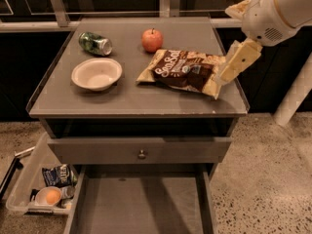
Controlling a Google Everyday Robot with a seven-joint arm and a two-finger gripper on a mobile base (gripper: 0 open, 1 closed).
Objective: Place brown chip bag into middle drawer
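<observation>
The brown chip bag (184, 71) lies flat on the right half of the grey cabinet top (131, 99), its white script facing up. My gripper (233, 67) hangs from the white arm at the upper right, its cream fingers reaching down to the bag's right end. The middle drawer (141, 204) is pulled out at the bottom of the view, its smooth grey floor bare.
On the cabinet top stand a white bowl (96, 73), a green can (95, 43) lying on its side and a red apple (152, 40). A closed drawer front with a round knob (142, 154) sits above the open drawer. A clear plastic bin (36, 186) with snacks is at the lower left.
</observation>
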